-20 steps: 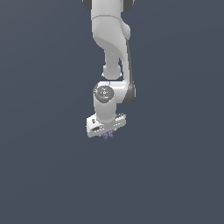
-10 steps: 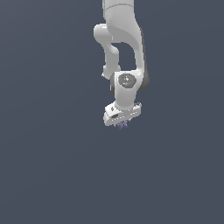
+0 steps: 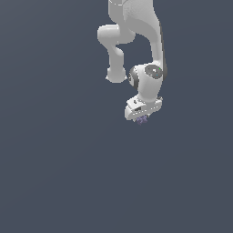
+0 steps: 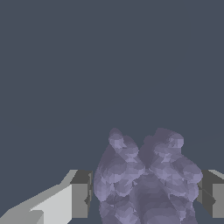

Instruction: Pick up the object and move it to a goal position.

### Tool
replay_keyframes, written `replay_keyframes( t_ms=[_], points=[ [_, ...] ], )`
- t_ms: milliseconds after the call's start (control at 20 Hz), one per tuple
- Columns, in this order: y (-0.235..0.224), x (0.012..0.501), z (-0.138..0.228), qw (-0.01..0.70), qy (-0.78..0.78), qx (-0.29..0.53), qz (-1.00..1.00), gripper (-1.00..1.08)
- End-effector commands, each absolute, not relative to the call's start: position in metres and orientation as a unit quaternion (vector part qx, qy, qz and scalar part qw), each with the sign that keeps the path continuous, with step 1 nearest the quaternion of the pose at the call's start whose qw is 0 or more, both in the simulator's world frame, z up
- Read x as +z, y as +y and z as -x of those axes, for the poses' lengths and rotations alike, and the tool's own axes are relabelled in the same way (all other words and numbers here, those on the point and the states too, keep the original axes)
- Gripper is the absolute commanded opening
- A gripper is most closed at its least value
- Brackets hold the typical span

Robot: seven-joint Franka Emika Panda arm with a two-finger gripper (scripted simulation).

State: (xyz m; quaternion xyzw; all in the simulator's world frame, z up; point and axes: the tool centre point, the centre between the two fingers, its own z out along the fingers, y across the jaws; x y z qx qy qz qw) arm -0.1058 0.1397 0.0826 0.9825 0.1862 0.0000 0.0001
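Observation:
The object (image 3: 143, 119) is a small pale purple-grey knobbly cluster, peeking out just under the white gripper (image 3: 142, 118) in the exterior view. In the wrist view the object (image 4: 146, 179) fills the space between the two fingertips, with one finger (image 4: 78, 197) on one side and the other finger (image 4: 214, 197) on the opposite side, both pressed against it. The gripper is shut on the object and holds it in the air. The white arm (image 3: 136, 32) comes down from the exterior view's top.
Only a plain dark grey-blue surface (image 3: 54, 173) shows around and below the arm. No goal marker shows in either view.
The arm has moved toward the exterior view's right and a little upward, carrying the object with it in the shut gripper.

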Motion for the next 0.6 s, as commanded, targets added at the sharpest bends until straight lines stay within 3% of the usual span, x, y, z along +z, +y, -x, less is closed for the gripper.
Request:
replay_keyframes(
  t_ms=[0,550],
  points=[
    [0.155,0.086,0.116,0.000,0.186,0.000,-0.983,-1.00],
    [0.179,0.090,0.128,0.000,0.186,0.000,-0.983,-1.00]
  ],
)
